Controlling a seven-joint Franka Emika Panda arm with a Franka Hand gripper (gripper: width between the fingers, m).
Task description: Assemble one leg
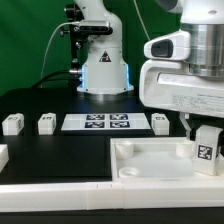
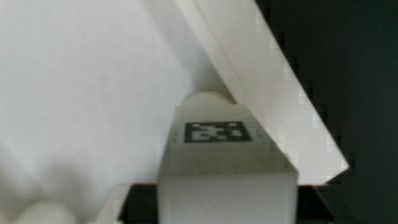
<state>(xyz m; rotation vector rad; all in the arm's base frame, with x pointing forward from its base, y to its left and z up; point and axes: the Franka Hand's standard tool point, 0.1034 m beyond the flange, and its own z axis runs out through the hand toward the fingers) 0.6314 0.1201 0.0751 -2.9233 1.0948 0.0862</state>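
There, at the exterior view's right, the pincer (image 1: pixel 206 140) was clenched on the leg (image 1: pixel 206 150), a small white post whose black-and-white tag faced the camera. The leg hung upright, its lower end down at the right part of the large white tray-like part (image 1: pixel 150 160); whether it touched the tray's floor could not be told. In the wrist view the leg (image 2: pixel 221 170) showed between the pincer's fingers (image 2: pixel 39 215), its tag uppermost and its rounded tip just beside the tray's raised white rim (image 2: pixel 267 90), with the dark bench (image 2: pixel 356 60) beyond that rim.

Well apart, along the back of the black bench (image 1: pixel 60 150), the marker board (image 1: pixel 106 122) lay flat. Two more white posts stood to the exterior view's left of it, one (image 1: pixel 46 123) near the board and another (image 1: pixel 12 124) farther out, and a third post (image 1: pixel 161 123) stood just beside the board's other end. Behind them rose the arm's white base (image 1: pixel 103 70).
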